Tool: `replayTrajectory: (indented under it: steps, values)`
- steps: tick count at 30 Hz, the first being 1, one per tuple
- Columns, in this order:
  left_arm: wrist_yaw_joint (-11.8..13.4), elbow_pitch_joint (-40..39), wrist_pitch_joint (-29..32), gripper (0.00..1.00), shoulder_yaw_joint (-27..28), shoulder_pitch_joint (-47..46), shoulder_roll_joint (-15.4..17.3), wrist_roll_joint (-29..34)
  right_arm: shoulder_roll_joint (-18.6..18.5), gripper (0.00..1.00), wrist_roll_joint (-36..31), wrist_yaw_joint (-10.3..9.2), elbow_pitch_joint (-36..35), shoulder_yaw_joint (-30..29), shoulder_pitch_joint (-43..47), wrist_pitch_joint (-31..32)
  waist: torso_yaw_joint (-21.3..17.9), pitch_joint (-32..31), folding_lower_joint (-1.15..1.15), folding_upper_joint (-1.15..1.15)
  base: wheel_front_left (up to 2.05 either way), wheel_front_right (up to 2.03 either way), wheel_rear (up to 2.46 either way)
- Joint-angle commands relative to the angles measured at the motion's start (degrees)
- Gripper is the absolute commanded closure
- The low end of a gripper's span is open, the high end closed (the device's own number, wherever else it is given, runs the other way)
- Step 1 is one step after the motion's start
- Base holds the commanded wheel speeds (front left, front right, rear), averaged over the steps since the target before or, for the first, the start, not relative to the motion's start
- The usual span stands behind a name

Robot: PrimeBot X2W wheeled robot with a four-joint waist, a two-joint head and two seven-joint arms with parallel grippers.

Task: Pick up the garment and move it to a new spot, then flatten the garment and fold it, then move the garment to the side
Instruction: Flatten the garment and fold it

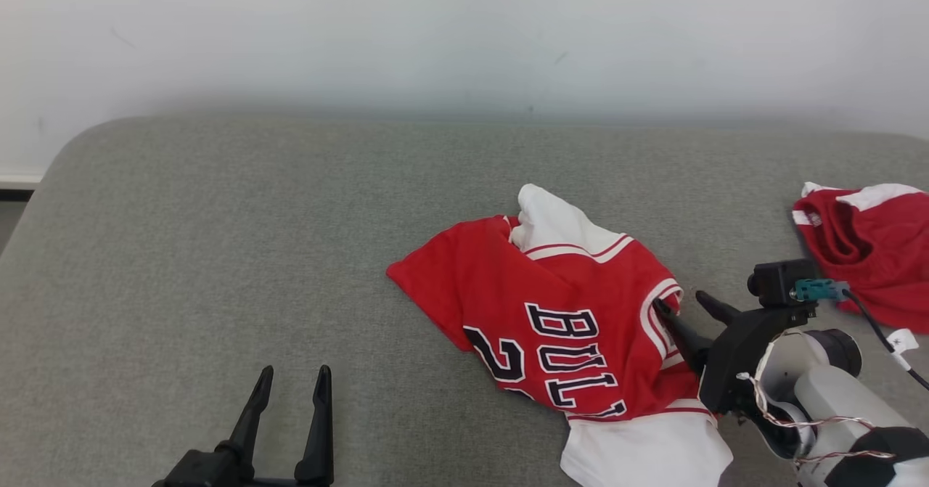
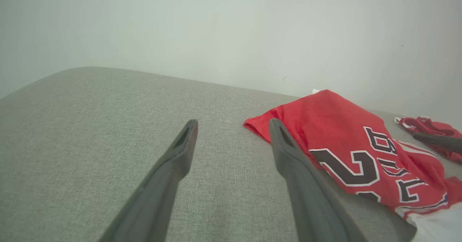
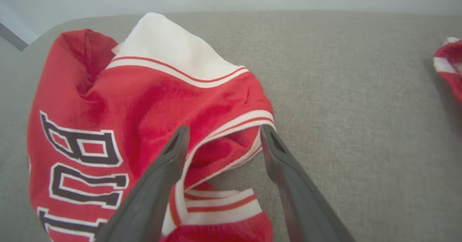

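The garment (image 1: 551,305) is a red and white jersey with dark lettering, lying crumpled on the grey padded table (image 1: 218,218), right of centre. My right gripper (image 1: 680,300) is open at its right edge. In the right wrist view its fingers (image 3: 224,129) straddle a white-trimmed opening of the jersey (image 3: 144,101), not clamped on it. My left gripper (image 1: 295,372) stands open over bare table at the lower left, apart from the cloth. In the left wrist view the jersey (image 2: 346,133) lies just right of its open fingers (image 2: 232,124).
A second red and white garment (image 1: 871,247) lies bunched at the table's right edge, also seen as a red heap (image 3: 449,61) in the right wrist view. A pale wall rises behind the table. The table's left half is bare grey fabric.
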Motion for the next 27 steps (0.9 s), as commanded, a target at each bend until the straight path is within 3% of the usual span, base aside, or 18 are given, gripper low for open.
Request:
replayTrajectory:
  steps: [1, 8, 14, 15, 16, 17, 27]
  values:
    - [-0.2, -0.2, -0.1, 0.00, 0.2, 0.7, 0.1, 0.1, -0.3, 0.00, 0.5, -0.14, -0.3, 0.0, 0.5, 0.1, -0.5, -0.1, 0.00, 0.00, 0.00, 0.00, 0.00]
    - [-0.4, -0.1, -0.1, 0.00, -0.9, -1.7, 0.1, 0.0, 0.4, 0.00, 4.1, -0.14, -1.7, -0.9, 0.4, 6.1, 0.2, 2.1, 0.00, 0.00, 0.00, 0.00, 0.00]
    - [-0.4, 0.5, -0.1, 0.00, -2.4, -3.0, 0.1, -0.6, 3.0, 0.00, 5.1, -0.13, 3.0, -0.8, -1.6, 9.8, 2.3, 3.2, 0.00, 0.00, 0.00, 0.00, 0.00]
    - [-0.4, 0.7, -0.1, 0.00, -2.7, -3.1, 0.1, -0.7, 3.3, 0.15, 4.6, -0.13, 3.5, -0.1, -2.1, 10.0, 2.6, 3.3, 0.00, 0.00, 0.00, 0.00, 0.00]
    - [-0.3, 0.7, -0.1, 0.00, -2.9, -3.3, 0.1, -0.8, 3.4, 0.61, 4.2, -0.13, 4.1, 0.2, -2.6, 9.7, 2.9, 3.3, 0.00, 0.00, 0.00, 0.00, 0.00]
    - [-0.3, 0.9, -0.1, 0.00, -3.1, -3.7, 0.1, -1.0, 4.0, 1.00, 4.3, -0.13, 4.7, 0.4, -3.1, 8.9, 3.3, 3.3, 0.00, 0.00, 0.00, 0.00, 0.00]
    - [-0.3, 0.7, -0.1, 0.00, -3.0, -4.0, 0.1, -1.4, 0.4, 1.00, -0.3, -0.13, 7.0, 0.5, -12.5, -0.8, 4.4, 4.4, 0.00, 0.00, 0.00, 0.00, 0.00]
